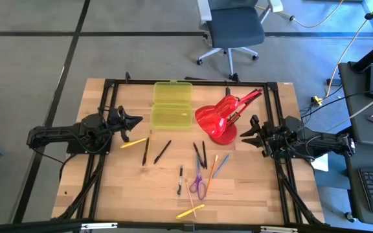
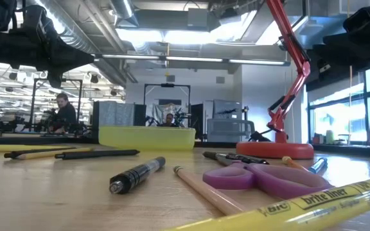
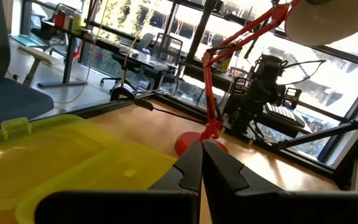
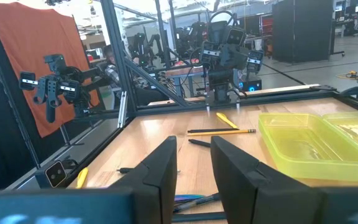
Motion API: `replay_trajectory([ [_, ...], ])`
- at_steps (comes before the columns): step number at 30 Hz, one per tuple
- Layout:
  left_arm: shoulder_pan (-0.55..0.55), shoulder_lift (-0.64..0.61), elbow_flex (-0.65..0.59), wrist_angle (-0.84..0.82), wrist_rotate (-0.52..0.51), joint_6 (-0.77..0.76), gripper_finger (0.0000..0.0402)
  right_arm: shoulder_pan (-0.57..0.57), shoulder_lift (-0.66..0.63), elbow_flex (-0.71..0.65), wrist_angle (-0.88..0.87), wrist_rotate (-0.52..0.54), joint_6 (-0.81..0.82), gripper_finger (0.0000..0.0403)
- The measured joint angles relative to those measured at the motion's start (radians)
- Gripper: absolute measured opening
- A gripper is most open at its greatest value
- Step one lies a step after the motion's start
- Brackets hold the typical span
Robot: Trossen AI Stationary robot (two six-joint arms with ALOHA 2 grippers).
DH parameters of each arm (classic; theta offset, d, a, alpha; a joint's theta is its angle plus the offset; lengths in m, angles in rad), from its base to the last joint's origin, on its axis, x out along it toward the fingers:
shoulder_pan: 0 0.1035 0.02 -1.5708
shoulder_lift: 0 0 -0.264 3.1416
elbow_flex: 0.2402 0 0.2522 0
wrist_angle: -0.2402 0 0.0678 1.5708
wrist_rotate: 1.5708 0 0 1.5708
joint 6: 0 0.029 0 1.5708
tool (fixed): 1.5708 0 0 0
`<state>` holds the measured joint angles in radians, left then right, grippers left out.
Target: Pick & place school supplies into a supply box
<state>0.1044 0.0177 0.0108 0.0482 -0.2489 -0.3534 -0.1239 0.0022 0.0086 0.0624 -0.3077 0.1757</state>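
The pens (image 1: 162, 151), light, stiff and slippery, want mid-barrel pinches; left claw (image 1: 135, 120) closed empty, right claw (image 1: 246, 129) apart.

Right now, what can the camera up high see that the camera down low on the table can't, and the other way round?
Only the high view shows both arms whole: the left hand shut, the right hand open, each hanging above the table with nothing in it. It also shows the supply box with its lid open and an office chair.

Only the low view shows a person in the room behind and the ceiling lights.

Both show the purple scissors, the pens and pencils, the box and the red lamp.
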Motion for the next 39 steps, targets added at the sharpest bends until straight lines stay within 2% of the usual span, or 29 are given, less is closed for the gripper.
replay_trajectory([
  [30, 0.0, 0.0, 0.0, 0.0, -0.001, 0.0, 0.0004, 0.0, 0.0, 0.0, 0.0, 0.0, 0.0, 0.0103],
  [34, 0.002, 0.0, 0.0, 0.0, -0.038, 0.024, 0.0004, 0.0, 0.0, 0.0, 0.0, 0.0, 0.0, 0.0103],
  [39, 0.002, 0.0, 0.0, 0.0, -0.038, 0.018, 0.0004, 0.0, 0.0, 0.0, 0.0, 0.0, 0.0, 0.0103],
])
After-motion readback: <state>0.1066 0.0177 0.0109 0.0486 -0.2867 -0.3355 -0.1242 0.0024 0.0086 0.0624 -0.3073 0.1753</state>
